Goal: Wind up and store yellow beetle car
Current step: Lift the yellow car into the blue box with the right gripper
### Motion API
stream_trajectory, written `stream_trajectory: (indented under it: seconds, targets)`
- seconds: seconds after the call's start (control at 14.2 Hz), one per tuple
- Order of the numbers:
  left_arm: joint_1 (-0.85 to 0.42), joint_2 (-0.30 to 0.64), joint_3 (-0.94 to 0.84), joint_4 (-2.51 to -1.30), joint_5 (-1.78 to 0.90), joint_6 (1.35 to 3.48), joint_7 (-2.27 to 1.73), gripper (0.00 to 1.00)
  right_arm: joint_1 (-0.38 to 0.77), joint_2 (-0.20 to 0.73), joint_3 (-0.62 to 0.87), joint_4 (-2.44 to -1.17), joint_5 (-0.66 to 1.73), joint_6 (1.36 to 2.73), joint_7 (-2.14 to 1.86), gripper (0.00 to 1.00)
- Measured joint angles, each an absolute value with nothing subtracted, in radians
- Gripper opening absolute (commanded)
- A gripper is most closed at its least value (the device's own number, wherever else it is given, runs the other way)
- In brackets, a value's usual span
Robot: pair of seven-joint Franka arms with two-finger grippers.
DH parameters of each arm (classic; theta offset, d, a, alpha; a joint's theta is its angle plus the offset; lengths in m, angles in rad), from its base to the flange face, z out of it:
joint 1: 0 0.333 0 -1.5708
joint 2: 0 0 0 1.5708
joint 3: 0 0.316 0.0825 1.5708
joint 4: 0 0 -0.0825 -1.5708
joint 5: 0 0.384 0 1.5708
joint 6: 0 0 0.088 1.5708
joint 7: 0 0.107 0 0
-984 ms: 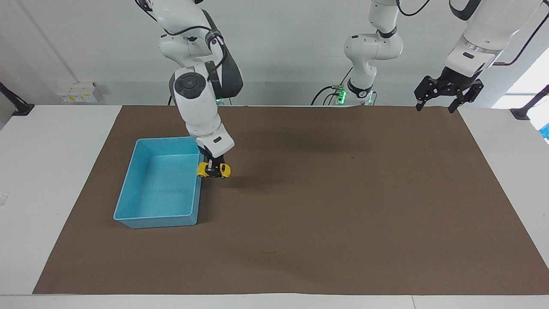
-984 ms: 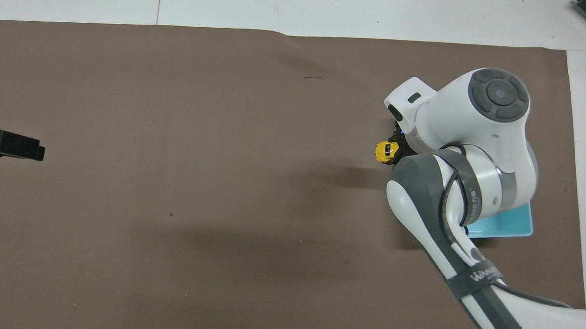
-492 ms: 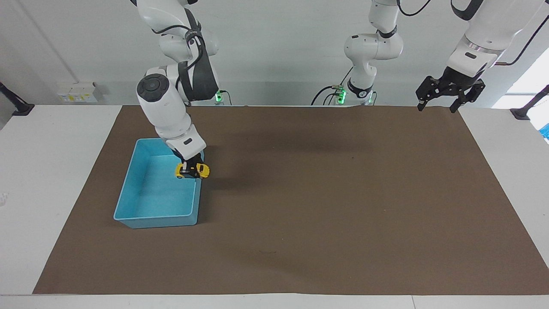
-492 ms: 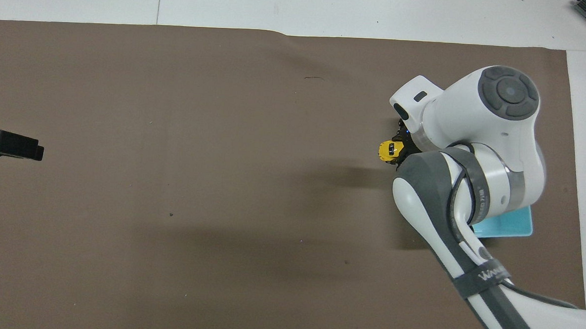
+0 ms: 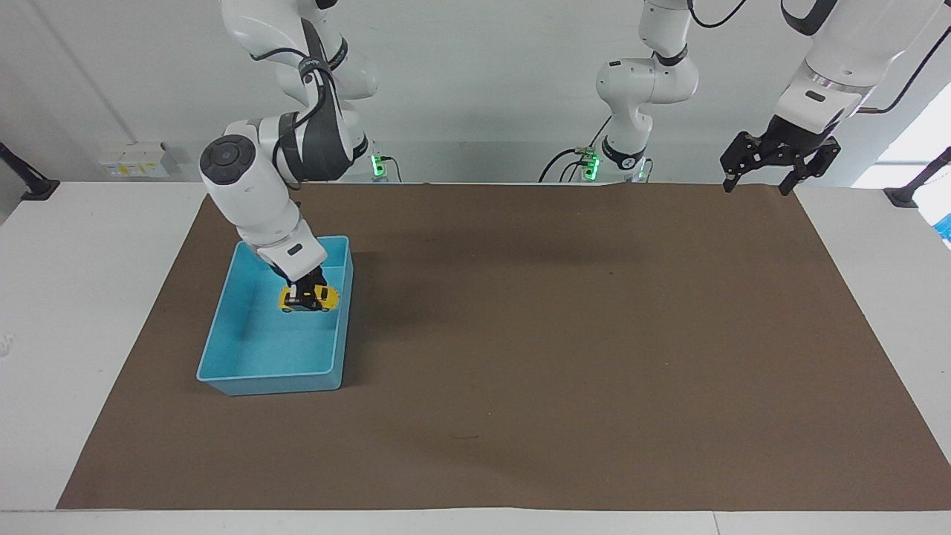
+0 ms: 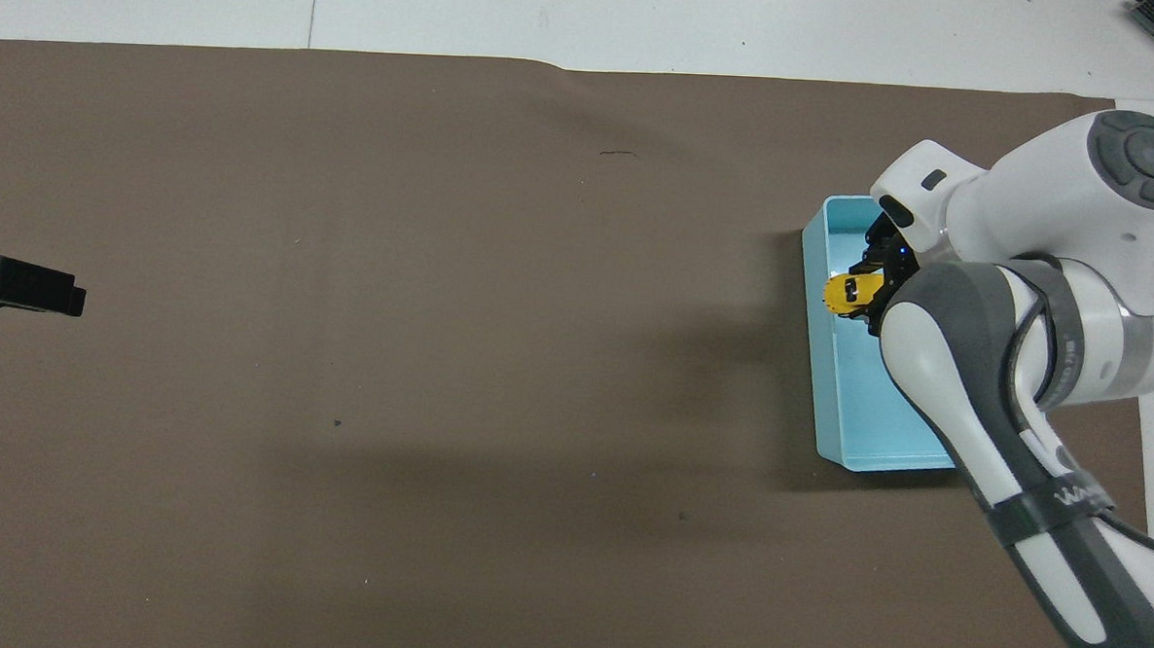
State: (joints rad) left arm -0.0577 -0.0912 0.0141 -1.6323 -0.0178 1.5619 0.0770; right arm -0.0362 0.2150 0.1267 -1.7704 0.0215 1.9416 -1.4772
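Right gripper [image 5: 306, 295] (clamping yellow beetle car [image 5: 309, 299]) over bin [image 5: 223, 338]

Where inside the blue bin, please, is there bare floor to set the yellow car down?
The blue bin holds nothing yet: its floor is bare. The right gripper holds the yellow beetle car over the part beside the wall toward the table's middle. The left gripper waits open at the left arm's end.

The only lettering shows in the overhead view, at the lower right of the frame: white capitals on a dark grey band [image 6: 1056, 504] wrapped around the robot arm [image 6: 1029, 451]. They begin "WA"; the remaining letters curve away and cannot be read.
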Motion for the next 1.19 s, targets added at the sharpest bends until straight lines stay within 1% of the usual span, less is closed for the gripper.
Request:
stream_trajectory:
  seconds: [0.42,0.77,1.05,1.19]
  targets:
    - [-0.058,-0.091,0.014,-1.632,-0.018,1.562,0.077,1.0,-0.106,0.189,0.123,-1.833,0.019,1.95,-1.578,0.21]
    - [-0.058,-0.091,0.014,-1.632,-0.018,1.562,0.077,1.0,-0.13,0.163,0.121,-1.954,0.014,2.085,-1.603,0.21]
    - [-0.058,-0.091,0.014,-1.632,-0.018,1.562,0.077,1.0,-0.133,0.164,0.122,-2.007,0.014,2.149,-1.614,0.21]
    - [-0.058,-0.091,0.014,-1.632,-0.018,1.562,0.077,1.0,-0.133,0.166,0.123,-2.045,0.014,2.212,-1.637,0.21]
